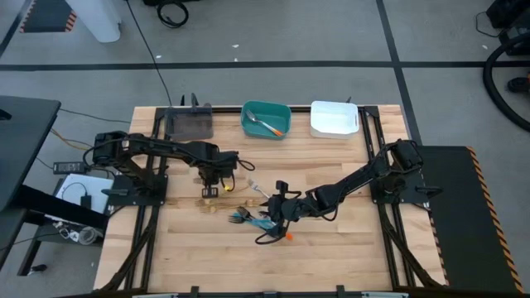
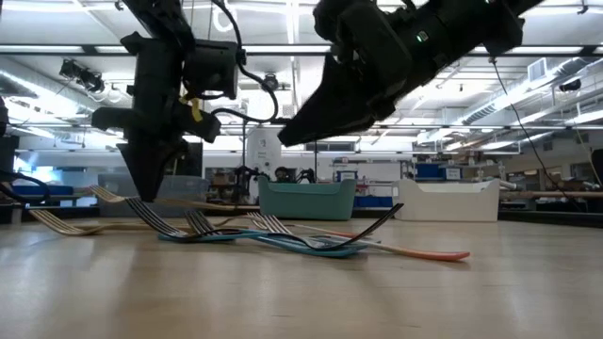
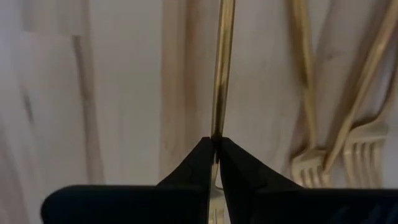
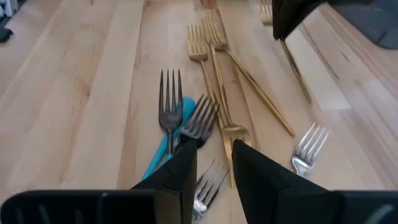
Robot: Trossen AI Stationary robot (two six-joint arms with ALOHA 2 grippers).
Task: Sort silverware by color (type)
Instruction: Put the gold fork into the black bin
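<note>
Left hand (image 3: 215, 144) pinches a gold fork (image 3: 222, 68) above the worktop (image 1: 348, 248), while the right hand (image 4: 214, 149) hovers part-open and empty over dark forks (image 4: 170, 102).

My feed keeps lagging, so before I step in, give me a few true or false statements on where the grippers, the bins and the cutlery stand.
1. The left gripper is shut on a gold fork. True.
2. The right gripper is shut on a dark fork. False: its fingers stand apart above the pile of forks, holding nothing.
3. The teal bin already holds cutlery. True: a piece with an orange handle lies in it.
4. The white bin is full of forks. False: no cutlery shows in it.
5. All the cutlery is sorted. False: gold, dark and blue-handled pieces lie mixed on the table.
</note>
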